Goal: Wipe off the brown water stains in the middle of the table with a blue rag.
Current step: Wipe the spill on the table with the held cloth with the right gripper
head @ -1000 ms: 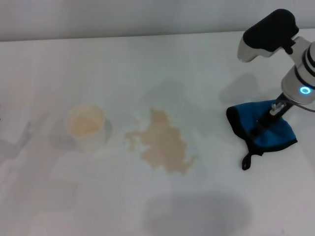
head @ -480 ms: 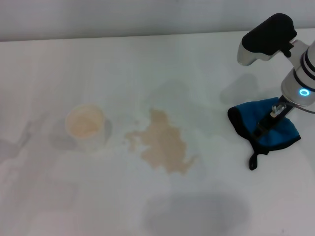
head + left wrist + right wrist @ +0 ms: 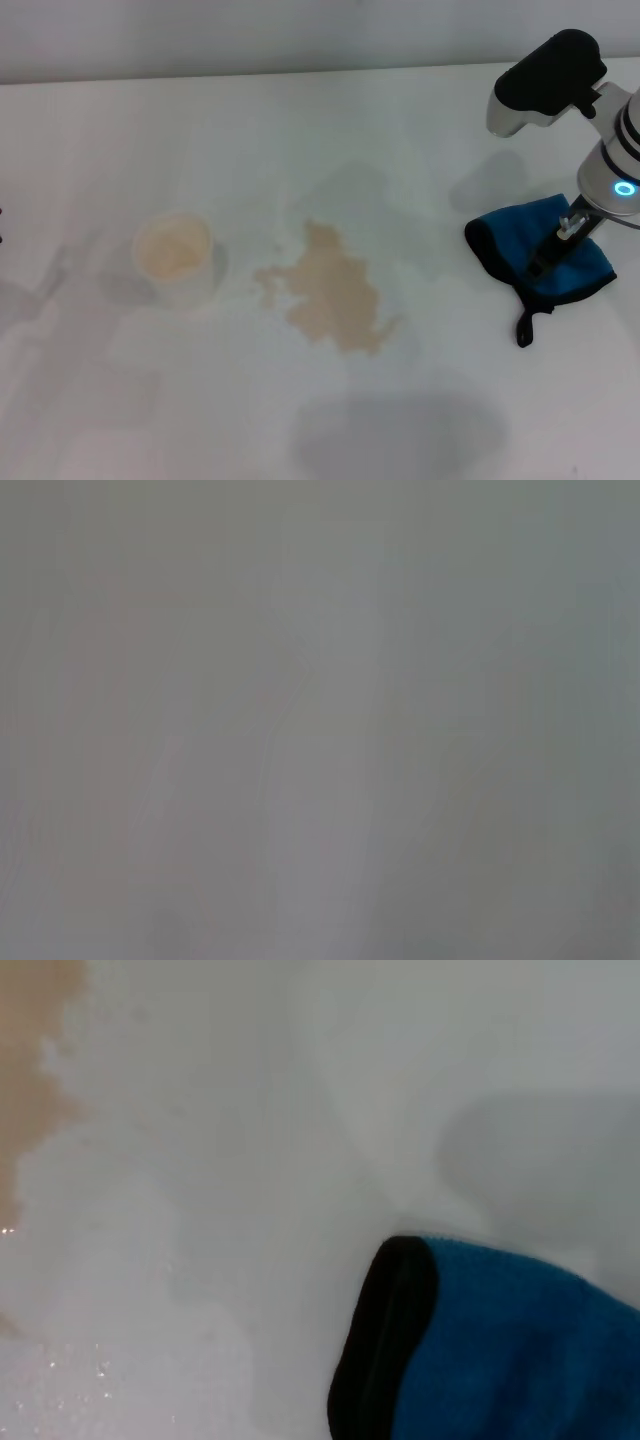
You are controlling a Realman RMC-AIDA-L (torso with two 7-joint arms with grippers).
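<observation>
At the right edge of the head view, the right gripper (image 3: 552, 262) stands over the blue rag (image 3: 540, 258), its dark fingers (image 3: 548, 258) reaching down into the middle of the cloth. How far open the fingers are, and whether they hold the rag yet, is too small to make out surely. The rag lies bunched on the table (image 3: 300, 140), its black loop trailing toward the lower right of the frame. In the right wrist view the rag (image 3: 500, 1350) fills the lower right corner, black trim leading, with an edge of the brown stain (image 3: 30, 1070) at the upper left; no fingers show there.

The brown stain (image 3: 330, 290) sits in the middle of the head view, well apart from the rag, untouched and ragged at its edges. A white cup (image 3: 175, 257) with beige residue stands to its left, near but not touching it.

The step in hand looks like the pickup of the rag, with no wiping begun. The next move calls for carrying the rag leftward across the bare table to the stain, pressing it flat and sweeping over the whole blotch and its side specks, stopping short of the cup.

The left gripper is not seen; the left wrist view shows only a blank grey surface.
</observation>
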